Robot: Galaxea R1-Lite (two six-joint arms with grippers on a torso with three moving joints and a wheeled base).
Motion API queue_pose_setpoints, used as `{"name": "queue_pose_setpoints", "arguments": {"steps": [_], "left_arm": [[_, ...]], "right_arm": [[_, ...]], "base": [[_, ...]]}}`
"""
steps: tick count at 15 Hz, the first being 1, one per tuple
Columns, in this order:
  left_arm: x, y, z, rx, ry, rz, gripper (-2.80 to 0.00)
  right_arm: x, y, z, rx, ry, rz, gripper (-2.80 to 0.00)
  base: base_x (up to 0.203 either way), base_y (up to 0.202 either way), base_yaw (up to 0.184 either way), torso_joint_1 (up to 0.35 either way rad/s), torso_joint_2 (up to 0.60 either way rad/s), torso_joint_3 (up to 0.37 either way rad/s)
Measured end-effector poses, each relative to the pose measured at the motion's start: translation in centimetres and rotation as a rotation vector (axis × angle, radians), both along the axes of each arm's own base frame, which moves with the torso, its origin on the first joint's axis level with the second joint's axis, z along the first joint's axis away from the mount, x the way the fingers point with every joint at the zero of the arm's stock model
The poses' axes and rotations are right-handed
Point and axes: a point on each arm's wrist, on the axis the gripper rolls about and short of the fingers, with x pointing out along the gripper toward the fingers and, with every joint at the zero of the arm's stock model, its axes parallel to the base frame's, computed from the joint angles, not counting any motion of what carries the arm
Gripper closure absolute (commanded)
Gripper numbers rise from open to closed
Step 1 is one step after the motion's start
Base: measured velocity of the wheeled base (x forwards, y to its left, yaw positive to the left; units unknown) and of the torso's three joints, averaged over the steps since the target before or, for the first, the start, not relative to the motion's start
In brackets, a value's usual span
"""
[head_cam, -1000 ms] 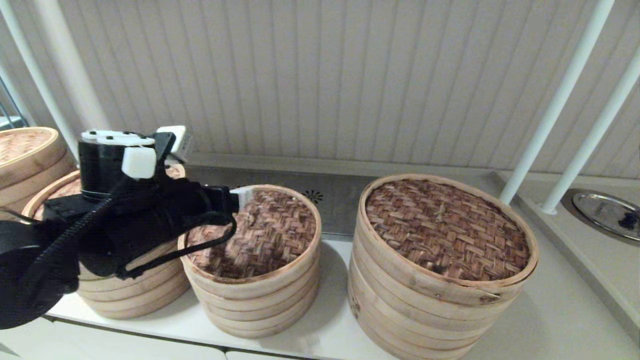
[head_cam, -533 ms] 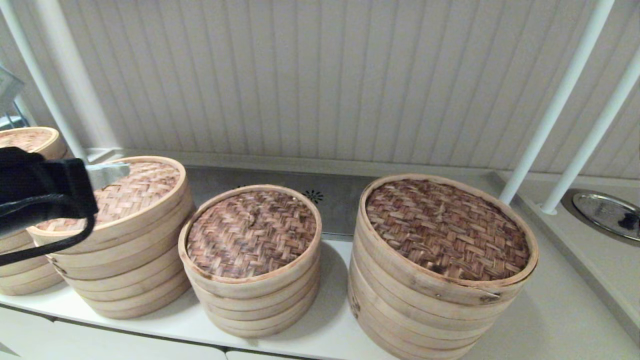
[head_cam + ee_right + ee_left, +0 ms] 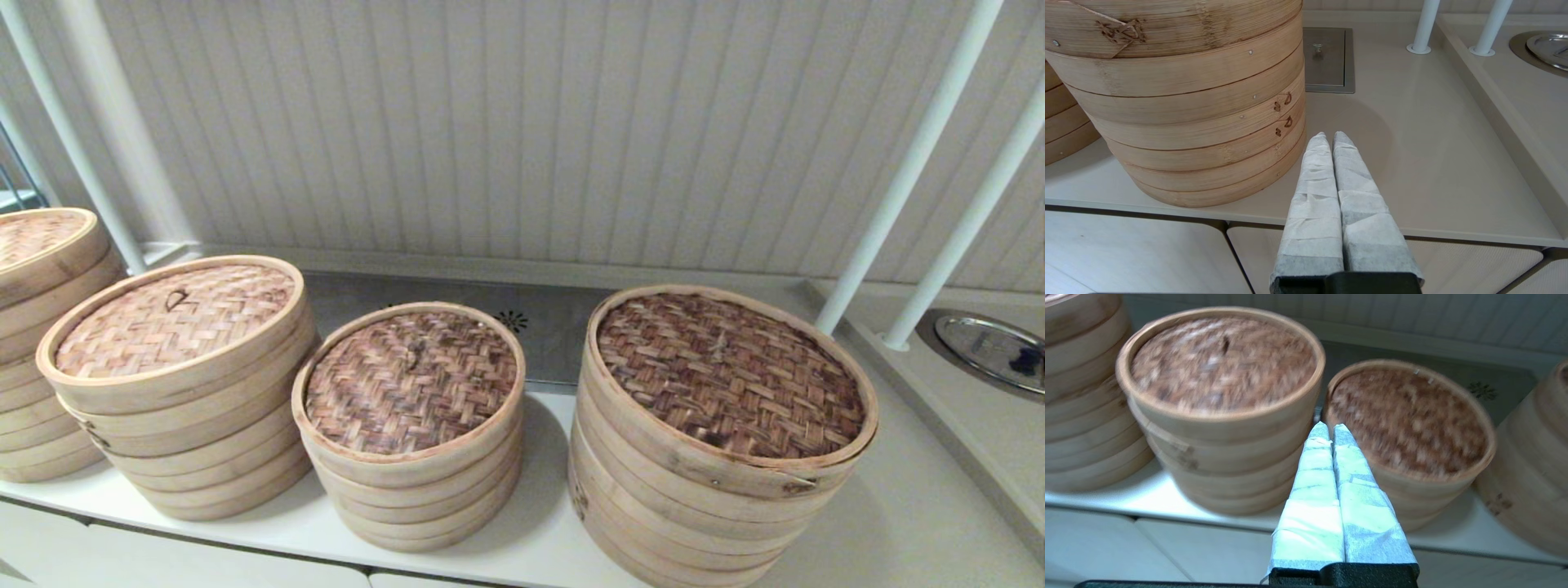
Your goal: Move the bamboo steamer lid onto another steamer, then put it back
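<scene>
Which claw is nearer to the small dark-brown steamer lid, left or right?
Left. The left claw, shut, sits just in front of the bamboo steamer lid. The right claw, shut, is beyond the widest steamer.

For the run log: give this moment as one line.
bamboo steamer lid: seated on smallest stack | left gripper: shut, empty, off counter | right gripper: shut, parked

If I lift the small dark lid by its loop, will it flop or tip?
The lid looks stiff: tight weave inside a solid bamboo rim. It is probably light. The loop is small and thin, so the lid may swing or tilt.
</scene>
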Motion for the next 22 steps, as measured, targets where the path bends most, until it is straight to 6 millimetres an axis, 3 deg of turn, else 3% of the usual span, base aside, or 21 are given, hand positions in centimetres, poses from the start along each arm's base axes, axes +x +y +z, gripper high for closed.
{"name": "queue_pose_setpoints", "arguments": {"steps": [5, 7, 11, 15, 22], "left_arm": [[-4.5, 0.0, -6.8, 0.051, 0.002, 0.032, 0.0], [-5.1, 0.0, -9.4, 0.055, 0.03, 0.034, 0.0], [-6.3, 0.1, -11.8, 0.071, 0.01, -0.009, 0.0], [-6.7, 0.1, -16.1, 0.124, 0.008, -0.013, 0.0], [-5.6, 0.2, -18.3, 0.179, -0.13, 0.045, 0.0]], "right_arm": [[0.0, 0.0, 0.0, 0.0, 0.0, 0.0, 0.0], [0.0, 0.0, 0.0, 0.0, 0.0, 0.0, 0.0], [0.0, 0.0, 0.0, 0.0, 0.0, 0.0, 0.0], [0.0, 0.0, 0.0, 0.0, 0.0, 0.0, 0.0], [0.0, 0.0, 0.0, 0.0, 0.0, 0.0, 0.0]], "base": [[0.0, 0.0, 0.0, 0.0, 0.0, 0.0], [0.0, 0.0, 0.0, 0.0, 0.0, 0.0], [0.0, 0.0, 0.0, 0.0, 0.0, 0.0], [0.0, 0.0, 0.0, 0.0, 0.0, 0.0], [0.0, 0.0, 0.0, 0.0, 0.0, 0.0]]}}
